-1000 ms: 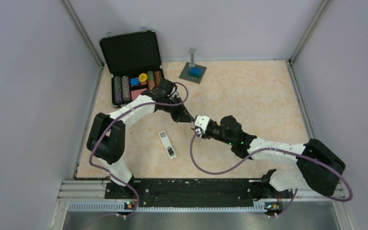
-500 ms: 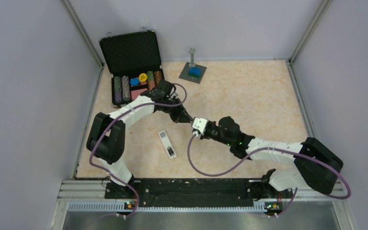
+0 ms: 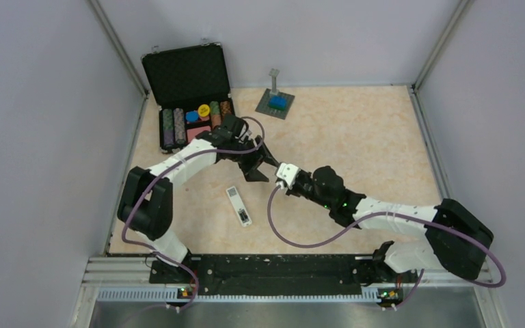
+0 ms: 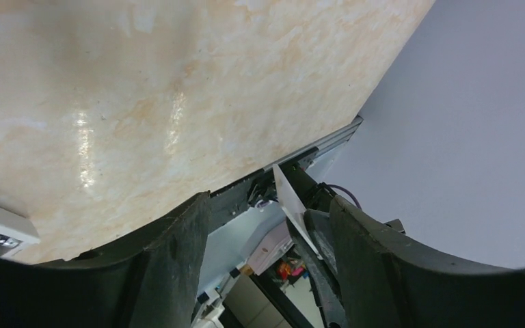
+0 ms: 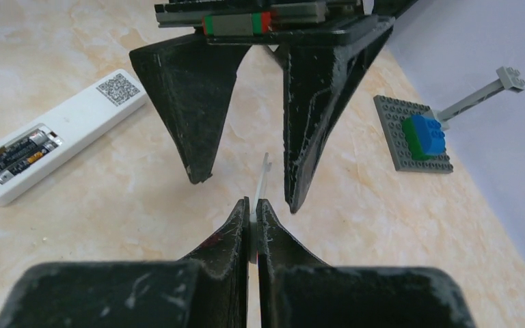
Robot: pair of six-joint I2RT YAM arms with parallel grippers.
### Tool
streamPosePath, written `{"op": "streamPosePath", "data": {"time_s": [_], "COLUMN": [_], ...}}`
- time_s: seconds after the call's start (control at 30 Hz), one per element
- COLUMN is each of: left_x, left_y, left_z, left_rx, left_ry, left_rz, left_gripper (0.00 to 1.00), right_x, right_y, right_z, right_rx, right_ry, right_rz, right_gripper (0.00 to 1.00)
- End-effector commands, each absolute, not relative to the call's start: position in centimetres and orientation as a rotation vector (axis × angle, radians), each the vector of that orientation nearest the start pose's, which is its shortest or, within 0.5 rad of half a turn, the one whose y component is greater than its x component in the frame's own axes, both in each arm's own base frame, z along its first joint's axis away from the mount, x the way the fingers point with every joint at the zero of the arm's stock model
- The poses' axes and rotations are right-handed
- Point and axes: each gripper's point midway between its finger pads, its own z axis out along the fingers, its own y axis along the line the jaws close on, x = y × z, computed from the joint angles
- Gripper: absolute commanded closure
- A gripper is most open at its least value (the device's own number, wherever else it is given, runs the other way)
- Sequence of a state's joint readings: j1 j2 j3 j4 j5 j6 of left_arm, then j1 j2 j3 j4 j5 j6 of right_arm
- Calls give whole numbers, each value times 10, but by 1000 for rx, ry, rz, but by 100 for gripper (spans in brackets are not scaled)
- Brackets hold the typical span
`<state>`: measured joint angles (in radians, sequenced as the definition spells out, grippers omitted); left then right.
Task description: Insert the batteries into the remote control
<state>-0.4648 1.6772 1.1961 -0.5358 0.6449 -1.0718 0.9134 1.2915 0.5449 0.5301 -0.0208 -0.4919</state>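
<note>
The white remote control (image 3: 238,206) lies on the table with its back up; in the right wrist view the remote control (image 5: 75,130) shows an open compartment with two dark batteries (image 5: 17,154) seated inside. My right gripper (image 5: 253,203) is shut on a thin white cover plate (image 5: 263,179), held edge-on above the table. My left gripper (image 3: 263,167) faces it tip to tip, and its fingers (image 5: 202,123) stand open on either side of the plate. From the left wrist, the cover plate (image 4: 290,205) sits between the spread jaws of the left gripper (image 4: 268,205), near the right finger.
An open black case of poker chips (image 3: 191,102) stands at the back left. A grey brick plate with a blue and green block (image 3: 275,102) sits at the back middle. Grey walls close in the table on three sides.
The left gripper has opened and let go of the cover plate. The right gripper has shut on it. Both arms stayed at nearly the same spot.
</note>
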Motion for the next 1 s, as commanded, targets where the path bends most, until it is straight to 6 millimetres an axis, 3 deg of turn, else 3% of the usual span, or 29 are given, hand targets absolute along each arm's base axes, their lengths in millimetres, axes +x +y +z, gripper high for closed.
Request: {"op": "streamPosePath", "data": {"time_s": [0.0, 0.13, 0.23, 0.37, 0.53, 0.6, 0.8, 0.97], "left_x": [293, 305, 304, 292, 285, 283, 261, 260], "left_y": [-259, -210, -165, -132, -139, -137, -144, -144], "left_z": [152, 143, 131, 112, 96, 92, 63, 47], "left_rx": [-522, -493, -501, -451, -231, -245, -667, -958], "left_ry": [2741, 2687, 2681, 2717, 2790, 2804, 2865, 2791], "left_rz": [-1117, -862, -603, -372, -386, -332, -354, -305], "left_gripper": [31, 29, 28, 27, 27, 27, 31, 31], "right_x": [256, 241, 230, 217, 211, 211, 221, 231], "right_y": [307, 295, 283, 265, 249, 242, 243, 249], "right_z": [191, 186, 182, 177, 166, 163, 172, 174], "right_rx": [-1036, -943, -771, -505, -271, -206, -154, -160], "right_ry": [1372, 1485, 1613, 1770, 1937, 1997, 2060, 2080], "right_rz": [382, 487, 595, 722, 757, 723, 658, 640], "right_gripper": [100, 100, 100, 100, 100, 100, 100, 100]}}
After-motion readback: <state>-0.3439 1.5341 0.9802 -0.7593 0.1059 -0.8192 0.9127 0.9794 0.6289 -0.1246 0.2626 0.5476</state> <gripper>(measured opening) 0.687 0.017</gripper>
